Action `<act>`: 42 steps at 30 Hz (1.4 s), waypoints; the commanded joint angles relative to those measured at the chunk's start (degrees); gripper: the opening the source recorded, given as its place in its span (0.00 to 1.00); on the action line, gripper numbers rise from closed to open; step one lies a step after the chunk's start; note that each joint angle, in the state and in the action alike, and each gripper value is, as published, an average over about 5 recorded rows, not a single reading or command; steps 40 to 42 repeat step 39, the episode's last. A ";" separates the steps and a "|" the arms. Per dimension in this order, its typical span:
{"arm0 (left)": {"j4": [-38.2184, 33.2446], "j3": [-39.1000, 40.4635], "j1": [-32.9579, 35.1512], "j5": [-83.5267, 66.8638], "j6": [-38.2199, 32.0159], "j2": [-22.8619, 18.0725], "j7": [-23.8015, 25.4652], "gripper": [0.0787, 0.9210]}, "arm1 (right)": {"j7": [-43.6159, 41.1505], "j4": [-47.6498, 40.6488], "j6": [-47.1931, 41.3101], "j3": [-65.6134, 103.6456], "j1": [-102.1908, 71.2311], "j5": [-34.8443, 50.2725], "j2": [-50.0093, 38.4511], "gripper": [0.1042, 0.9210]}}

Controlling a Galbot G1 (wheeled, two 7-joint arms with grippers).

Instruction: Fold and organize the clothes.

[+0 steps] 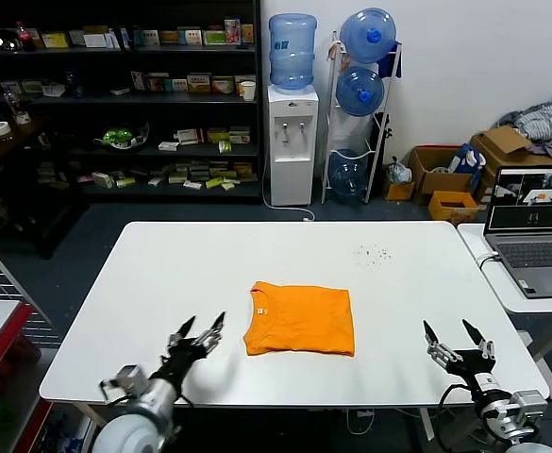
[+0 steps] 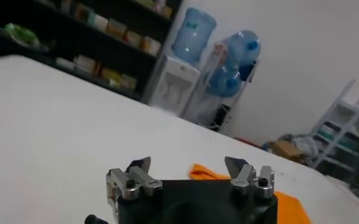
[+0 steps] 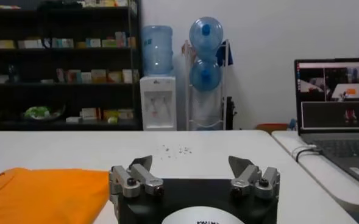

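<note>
your orange t-shirt lies folded mid-bench. left gripper hovers just beside it, jaws spread and empty; right gripper sits well apart, also spread.

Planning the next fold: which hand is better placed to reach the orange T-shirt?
Probably the left hand: open, it sits nearer the folded orange T-shirt, by its collar side. The right hand, also open, is farther off.

- Looks like an office storeroom or lab.
- Dark shelving stocked with small boxed goods.
- Water dispenser beside a rack of spare water bottles.
- Cardboard boxes on the floor.
- Open laptop on a side desk.
</note>
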 commanded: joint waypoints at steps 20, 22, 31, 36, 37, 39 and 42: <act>-1.52 -16.99 15.55 17.30 -18.47 -7.43 18.72 0.88 | -10.57 -4.66 15.16 3.68 -1.24 -7.00 8.46 0.88; -1.50 -16.98 15.53 17.34 -18.46 -7.52 18.67 0.88 | -10.66 -4.67 15.07 3.74 -1.23 -7.03 8.52 0.88; -1.67 -16.95 15.44 17.37 -18.28 -7.82 18.39 0.88 | -10.36 -4.85 15.06 3.74 -0.81 -7.11 9.12 0.88; -1.73 -16.90 15.31 17.38 -18.17 -7.92 18.26 0.88 | -10.20 -4.83 15.11 3.83 -0.87 -7.14 9.26 0.88; -1.74 -16.88 15.31 17.40 -18.15 -7.95 18.23 0.88 | -10.17 -4.79 15.10 3.84 -0.89 -7.16 9.26 0.88; -1.74 -16.85 15.30 17.42 -18.13 -7.99 18.20 0.88 | -10.14 -4.77 15.09 3.84 -0.92 -7.19 9.25 0.88; -1.74 -16.85 15.30 17.42 -18.13 -7.99 18.20 0.88 | -10.14 -4.77 15.09 3.84 -0.92 -7.19 9.25 0.88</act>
